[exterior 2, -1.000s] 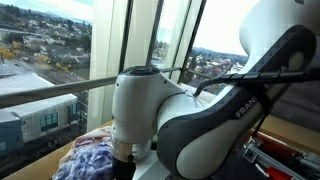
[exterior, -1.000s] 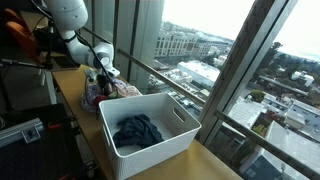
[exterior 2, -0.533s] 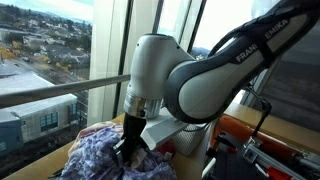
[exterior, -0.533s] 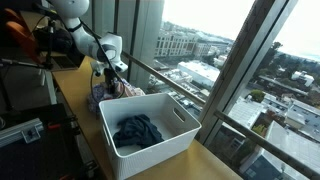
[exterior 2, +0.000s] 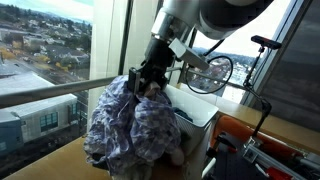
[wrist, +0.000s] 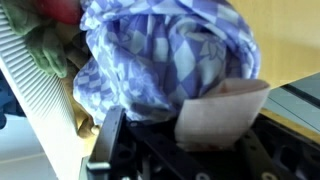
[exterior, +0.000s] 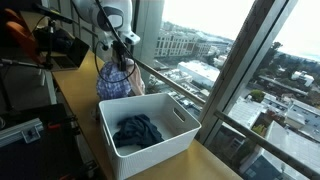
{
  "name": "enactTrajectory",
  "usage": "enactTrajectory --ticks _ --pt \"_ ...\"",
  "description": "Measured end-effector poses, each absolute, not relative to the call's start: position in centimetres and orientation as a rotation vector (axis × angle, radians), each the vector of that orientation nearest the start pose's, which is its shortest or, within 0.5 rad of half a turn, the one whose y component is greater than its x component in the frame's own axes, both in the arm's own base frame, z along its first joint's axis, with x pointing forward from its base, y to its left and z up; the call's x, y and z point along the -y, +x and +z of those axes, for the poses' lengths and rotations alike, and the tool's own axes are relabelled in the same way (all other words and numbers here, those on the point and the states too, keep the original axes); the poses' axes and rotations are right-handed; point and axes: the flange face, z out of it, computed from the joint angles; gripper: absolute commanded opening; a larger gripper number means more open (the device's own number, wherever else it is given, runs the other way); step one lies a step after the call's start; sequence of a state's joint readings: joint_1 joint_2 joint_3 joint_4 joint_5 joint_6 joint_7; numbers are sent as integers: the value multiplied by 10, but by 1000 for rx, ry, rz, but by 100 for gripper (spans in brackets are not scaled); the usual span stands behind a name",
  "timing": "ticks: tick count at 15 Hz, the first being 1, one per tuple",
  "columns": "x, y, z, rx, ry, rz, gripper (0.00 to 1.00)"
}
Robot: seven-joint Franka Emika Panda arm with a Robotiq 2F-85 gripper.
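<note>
A blue and purple patterned cloth (exterior: 114, 82) (exterior 2: 130, 125) hangs in a bunch from my gripper (exterior: 121, 50) (exterior 2: 150, 80), its lower folds reaching down to the wooden table (exterior: 75, 100). The gripper is shut on the top of the cloth. In the wrist view the patterned cloth (wrist: 170, 50) fills the frame above the gripper (wrist: 190, 135), and a pale pink fold of fabric (wrist: 225, 108) sits right at the jaws. Just in front of the hanging cloth stands a white bin (exterior: 190, 128) with a dark blue garment (exterior: 137, 130) inside.
The table runs along a tall window with a railing (exterior: 180, 85). A dark stand with equipment (exterior: 55, 45) is behind the arm. A black case (exterior 2: 275, 130) lies at the table's near side. The bin's ribbed wall (wrist: 35, 90) and green fabric (wrist: 45, 50) show in the wrist view.
The gripper has shut on the patterned cloth and risen, pulling it up from a heap on the table so that it now hangs beside the bin.
</note>
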State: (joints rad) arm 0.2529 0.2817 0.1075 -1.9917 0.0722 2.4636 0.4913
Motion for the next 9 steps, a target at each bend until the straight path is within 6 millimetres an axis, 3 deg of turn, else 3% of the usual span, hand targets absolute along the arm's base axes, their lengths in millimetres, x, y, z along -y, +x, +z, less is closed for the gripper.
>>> enactTrajectory --ticks 5,7,9 --pt "-204 563 463 -273 -2901 -401 0" --pt "-184 557 510 -307 -2867 -496 0" --pt "-151 554 553 -375 -2837 -578 0"
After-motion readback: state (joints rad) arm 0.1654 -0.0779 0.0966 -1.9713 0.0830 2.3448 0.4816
